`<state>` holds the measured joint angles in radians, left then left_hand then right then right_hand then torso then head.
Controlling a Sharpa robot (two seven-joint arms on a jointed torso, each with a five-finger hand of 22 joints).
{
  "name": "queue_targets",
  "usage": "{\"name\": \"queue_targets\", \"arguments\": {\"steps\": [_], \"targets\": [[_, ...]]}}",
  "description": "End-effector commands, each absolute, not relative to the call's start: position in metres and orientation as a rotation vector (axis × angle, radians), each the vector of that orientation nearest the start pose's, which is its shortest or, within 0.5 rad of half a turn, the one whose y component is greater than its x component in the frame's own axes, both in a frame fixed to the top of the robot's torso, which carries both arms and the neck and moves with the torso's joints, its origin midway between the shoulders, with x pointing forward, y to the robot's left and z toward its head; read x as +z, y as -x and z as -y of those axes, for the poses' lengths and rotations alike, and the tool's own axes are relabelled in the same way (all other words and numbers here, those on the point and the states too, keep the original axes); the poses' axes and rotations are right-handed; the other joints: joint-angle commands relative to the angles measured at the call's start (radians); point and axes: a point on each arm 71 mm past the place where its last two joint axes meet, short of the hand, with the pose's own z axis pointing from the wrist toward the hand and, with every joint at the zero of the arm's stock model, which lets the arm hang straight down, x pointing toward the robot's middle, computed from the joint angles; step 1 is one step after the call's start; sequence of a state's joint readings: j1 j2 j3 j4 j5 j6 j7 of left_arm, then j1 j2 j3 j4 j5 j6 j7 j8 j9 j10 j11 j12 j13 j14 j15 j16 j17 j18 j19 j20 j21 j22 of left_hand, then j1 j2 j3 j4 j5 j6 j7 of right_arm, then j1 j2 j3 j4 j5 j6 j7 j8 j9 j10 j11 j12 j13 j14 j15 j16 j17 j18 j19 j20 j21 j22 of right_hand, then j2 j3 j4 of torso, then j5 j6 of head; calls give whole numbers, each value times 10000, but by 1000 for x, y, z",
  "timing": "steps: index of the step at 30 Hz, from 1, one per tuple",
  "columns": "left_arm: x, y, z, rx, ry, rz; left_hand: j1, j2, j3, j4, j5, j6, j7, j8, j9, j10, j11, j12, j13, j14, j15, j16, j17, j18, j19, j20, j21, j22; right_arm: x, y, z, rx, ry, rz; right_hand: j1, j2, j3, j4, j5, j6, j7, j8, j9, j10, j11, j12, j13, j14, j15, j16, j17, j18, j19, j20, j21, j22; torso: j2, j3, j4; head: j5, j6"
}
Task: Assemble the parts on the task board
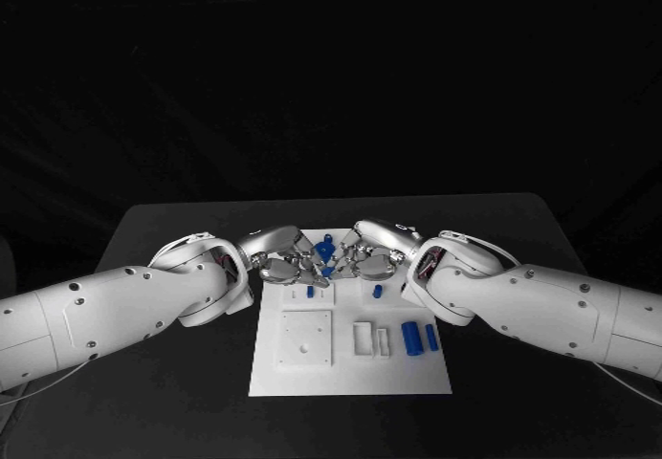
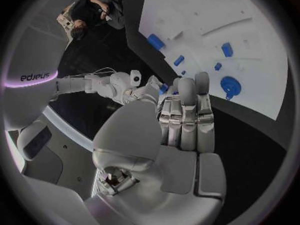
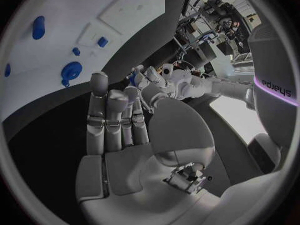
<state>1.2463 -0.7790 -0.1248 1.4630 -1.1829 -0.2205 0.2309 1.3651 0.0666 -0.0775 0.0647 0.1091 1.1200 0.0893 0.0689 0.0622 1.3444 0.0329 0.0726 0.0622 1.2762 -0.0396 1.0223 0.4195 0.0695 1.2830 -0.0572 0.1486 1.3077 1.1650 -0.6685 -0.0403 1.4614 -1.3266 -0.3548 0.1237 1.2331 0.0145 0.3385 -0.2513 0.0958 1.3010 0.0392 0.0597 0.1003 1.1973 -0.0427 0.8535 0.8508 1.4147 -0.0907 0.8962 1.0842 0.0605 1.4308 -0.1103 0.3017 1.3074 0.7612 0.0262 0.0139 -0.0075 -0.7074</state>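
The white task board (image 1: 414,378) lies in the middle of the table. My left hand (image 1: 286,258) and right hand (image 1: 372,256) meet fingertip to fingertip over its far end. A small blue part (image 1: 327,273) sits between them. The small blue part (image 2: 164,88) lies between my left thumb and a finger, and the right hand's fingertips (image 2: 147,84) reach it too. Whether the right hand (image 3: 119,130) grips the small blue part (image 3: 133,78) I cannot tell. A round blue part (image 1: 324,249) stands on the board beyond the hands, the same round blue part (image 2: 230,86) (image 3: 71,72).
Nearer on the board lie two blue cylinders (image 1: 409,335) (image 1: 430,337), two white blocks (image 1: 362,337), a square white plate (image 1: 305,337) and small blue pieces (image 1: 375,289) (image 1: 309,293). Bare black table (image 1: 165,229) surrounds the board on all sides.
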Motion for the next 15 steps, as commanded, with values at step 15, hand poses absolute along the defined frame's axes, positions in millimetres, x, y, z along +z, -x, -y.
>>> {"name": "queue_targets", "arguments": {"steps": [15], "targets": [[-193,-479,-164,-10826,-1963,-17410,129,361,99,114,76,192,-84,-53,17,132,-56,-56,-1,80,-39,107,43,-118,95,-43,-12,130,-196,-476,116,10166,2281,-16199,-33,86,-16,-57,52,62,10,53,-5,21,11,-53,8,-14,14,-59,6,-54,-43,1,-8,304,0,3,-3,-2,14]]}}
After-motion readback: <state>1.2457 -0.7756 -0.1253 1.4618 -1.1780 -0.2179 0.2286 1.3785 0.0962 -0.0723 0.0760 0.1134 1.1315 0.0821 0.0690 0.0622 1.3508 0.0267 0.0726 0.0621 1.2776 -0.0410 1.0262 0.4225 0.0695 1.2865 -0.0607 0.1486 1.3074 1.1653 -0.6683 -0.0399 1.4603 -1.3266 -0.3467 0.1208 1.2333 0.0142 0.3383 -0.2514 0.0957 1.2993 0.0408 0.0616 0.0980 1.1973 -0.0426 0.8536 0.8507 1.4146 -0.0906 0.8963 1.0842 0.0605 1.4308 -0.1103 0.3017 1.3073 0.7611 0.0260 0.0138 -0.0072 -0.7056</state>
